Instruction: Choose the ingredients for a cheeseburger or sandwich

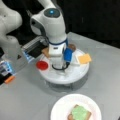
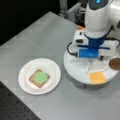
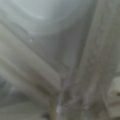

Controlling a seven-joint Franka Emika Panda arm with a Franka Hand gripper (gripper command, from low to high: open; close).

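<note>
One arm (image 1: 56,32) hides the tray's (image 1: 75,75) middle, pincer unseen.

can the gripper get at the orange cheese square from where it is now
Probably yes. The cheese square lies uncovered at the rim of the white tray, and the gripper sits low over that same tray, only the tray's raised ridges between them. Its fingertips are hidden.

We see a brushed, dull metal table (image 2: 37,37), a matt white paper plate (image 2: 25,72) on it, and beside the plate a smooth white plastic tray (image 1: 75,75) under the glossy arm (image 1: 53,25).
</note>
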